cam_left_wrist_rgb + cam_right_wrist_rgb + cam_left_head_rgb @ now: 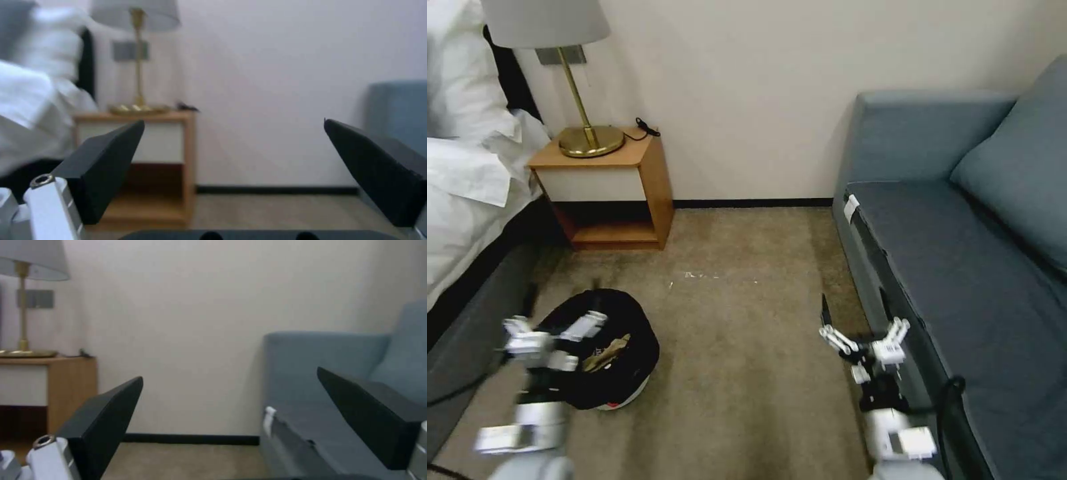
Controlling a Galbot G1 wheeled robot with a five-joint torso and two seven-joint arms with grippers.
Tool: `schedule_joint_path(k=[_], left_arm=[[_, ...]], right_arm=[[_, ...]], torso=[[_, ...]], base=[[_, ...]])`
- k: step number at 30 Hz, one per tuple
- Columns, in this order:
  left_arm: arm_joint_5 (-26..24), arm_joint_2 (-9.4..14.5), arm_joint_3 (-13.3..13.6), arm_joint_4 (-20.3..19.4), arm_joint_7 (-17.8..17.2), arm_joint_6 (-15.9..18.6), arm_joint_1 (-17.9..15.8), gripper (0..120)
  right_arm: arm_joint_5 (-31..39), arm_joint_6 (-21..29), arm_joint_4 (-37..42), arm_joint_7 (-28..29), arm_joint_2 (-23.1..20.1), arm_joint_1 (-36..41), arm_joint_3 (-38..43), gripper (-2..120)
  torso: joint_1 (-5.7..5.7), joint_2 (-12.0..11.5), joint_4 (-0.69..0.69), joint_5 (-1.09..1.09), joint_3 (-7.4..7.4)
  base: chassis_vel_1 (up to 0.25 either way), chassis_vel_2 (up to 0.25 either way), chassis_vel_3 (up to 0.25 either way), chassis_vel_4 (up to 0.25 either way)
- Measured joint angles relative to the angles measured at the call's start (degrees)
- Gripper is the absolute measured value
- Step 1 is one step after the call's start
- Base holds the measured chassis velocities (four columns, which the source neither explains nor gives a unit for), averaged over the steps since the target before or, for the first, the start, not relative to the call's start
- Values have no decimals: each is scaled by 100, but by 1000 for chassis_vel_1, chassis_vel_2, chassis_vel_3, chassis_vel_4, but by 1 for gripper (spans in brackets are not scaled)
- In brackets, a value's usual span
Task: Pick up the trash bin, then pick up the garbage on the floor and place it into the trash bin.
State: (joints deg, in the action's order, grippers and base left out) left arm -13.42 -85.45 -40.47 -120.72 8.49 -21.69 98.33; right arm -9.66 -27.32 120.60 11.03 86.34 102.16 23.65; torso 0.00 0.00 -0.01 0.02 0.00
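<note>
The trash bin, small and round with a crinkly black bag and a whitish base, stands on the carpet at the lower left of the head view. A tan crumpled piece of garbage lies inside it. My left gripper hovers open over the bin's near-left rim, touching nothing that I can see. In the left wrist view the left gripper has its black fingers wide apart with nothing between them. My right gripper hangs open beside the sofa front, and the right wrist view shows the right gripper holding nothing.
A blue-grey sofa fills the right side. A wooden nightstand with a brass lamp stands at the back wall. A bed with white linen runs along the left. Open carpet lies between them.
</note>
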Motion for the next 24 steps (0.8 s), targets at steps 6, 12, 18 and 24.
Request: schedule_joint_path(k=[6, 12, 18, 24], left_arm=[[23, 12, -18, 100, 347, 22, 19, 100], [24, 25, -60, 105, 427, 50, 19, 100], [16, 30, -71, 109, 427, 61, 16, 100], [5, 33, -76, 111, 426, 67, 14, 100]], right_arm=[[-79, -225, -28, 41, 102, 92, 137, 100], [-85, -235, -29, 42, 105, 85, 146, 100], [-79, -230, -32, 42, 100, 72, 141, 100], [-67, -218, -34, 42, 96, 64, 136, 100]], torso=[[0, 0, 0, -2, 0], [0, 0, 1, -2, 0], [0, 0, 0, -2, 0], [0, 0, 1, -2, 0]], base=[[0, 0, 0, 0], [0, 0, 0, 0], [0, 0, 0, 0], [0, 0, 0, 0]])
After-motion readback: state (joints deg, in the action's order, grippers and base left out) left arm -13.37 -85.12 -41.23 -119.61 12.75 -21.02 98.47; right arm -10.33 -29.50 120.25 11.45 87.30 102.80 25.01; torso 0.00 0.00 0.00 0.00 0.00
